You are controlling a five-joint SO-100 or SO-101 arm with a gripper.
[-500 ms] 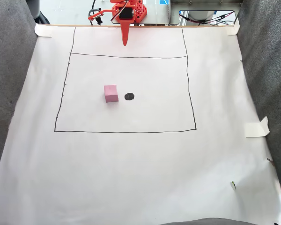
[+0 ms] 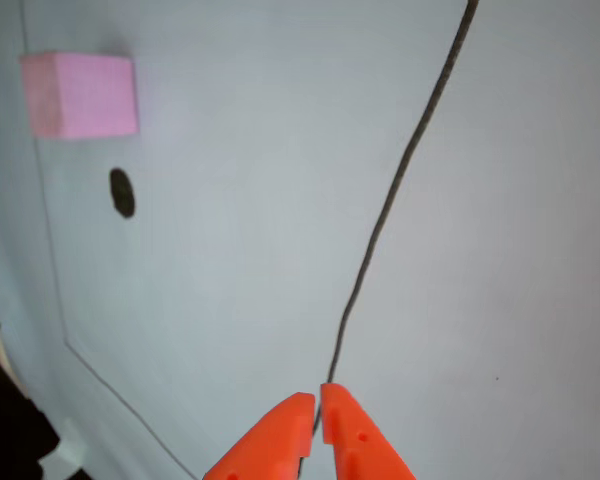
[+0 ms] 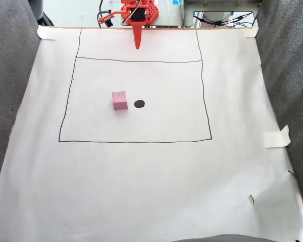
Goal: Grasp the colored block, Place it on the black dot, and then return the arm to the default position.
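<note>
1. Starting nearest in the other view, my claw (image 2: 320, 398) pokes in at 6 o'clock, its two orange tips pressed together with nothing between them; the frame edge cuts off everything behind the tips.
2. Running away from my tips toward 1 o'clock is a thin dark drawn line (image 2: 380, 220), whose near end is hidden behind my fingers.
3. Farther out toward 10 o'clock lies the black dot (image 2: 122, 192), a small oval on the white paper (image 2: 280, 150).
4. Just beyond it, toward 11 o'clock, sits the colored block (image 2: 80, 94), pink and slightly soft in focus, close to the dot but not touching it.
5. From the fixed view, a tape tab (image 3: 276, 137) curls up at the paper's 3 o'clock edge.
6. Farther in, the colored block (image 3: 119, 100) rests inside the drawn rectangle (image 3: 136, 141), at 9 o'clock of the black dot (image 3: 139, 104), with a small gap between.
7. Farthest, at 12 o'clock, my claw (image 3: 137, 47) points down-frame over the paper's top edge, well apart from the block; my arm's base is cut off by the frame.
</note>
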